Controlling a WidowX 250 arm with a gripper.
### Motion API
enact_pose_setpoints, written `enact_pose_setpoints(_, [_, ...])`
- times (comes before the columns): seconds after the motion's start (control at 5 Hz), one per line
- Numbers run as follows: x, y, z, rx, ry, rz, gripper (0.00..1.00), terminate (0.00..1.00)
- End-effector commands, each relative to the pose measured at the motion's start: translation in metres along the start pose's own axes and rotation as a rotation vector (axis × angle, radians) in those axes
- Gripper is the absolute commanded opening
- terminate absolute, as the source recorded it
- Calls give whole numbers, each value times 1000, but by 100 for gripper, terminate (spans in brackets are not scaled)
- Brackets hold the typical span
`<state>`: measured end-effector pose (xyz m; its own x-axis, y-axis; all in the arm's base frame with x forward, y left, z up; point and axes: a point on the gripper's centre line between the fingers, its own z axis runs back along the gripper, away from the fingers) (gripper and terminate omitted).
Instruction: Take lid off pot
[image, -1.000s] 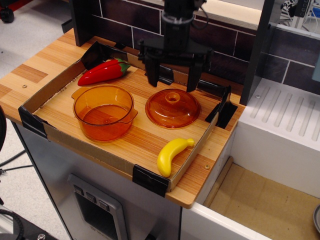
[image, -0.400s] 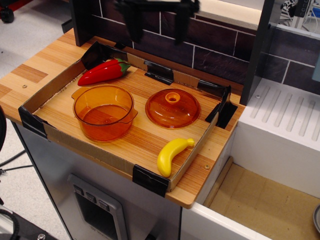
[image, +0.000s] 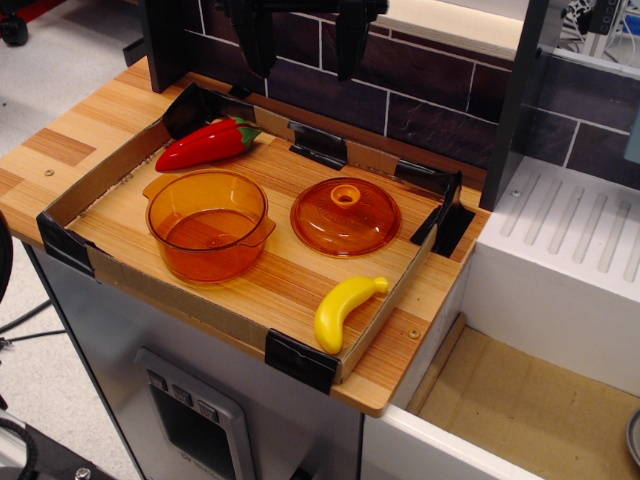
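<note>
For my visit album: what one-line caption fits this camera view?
Orange lid lies on the tray beside the uncovered pot, while the robot's open hand hangs high above, with a red pepper and banana nearby.

No legible text, labels, brand marks, numbers or signs anywhere in the frame, from upper left to lower right.

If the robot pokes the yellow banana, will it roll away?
Probably not far. The banana is curved, so it would likely spin or rock rather than roll straight. It lies against the tray's low cardboard wall, which should stop it that way. It looks like smooth, hard plastic, so it may slide easily.
</note>
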<state>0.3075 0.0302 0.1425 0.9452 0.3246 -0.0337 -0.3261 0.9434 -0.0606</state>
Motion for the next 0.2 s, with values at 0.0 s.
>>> enact_pose_setpoints(0.0, [3,-1,16,-11,-50,-14,100,100])
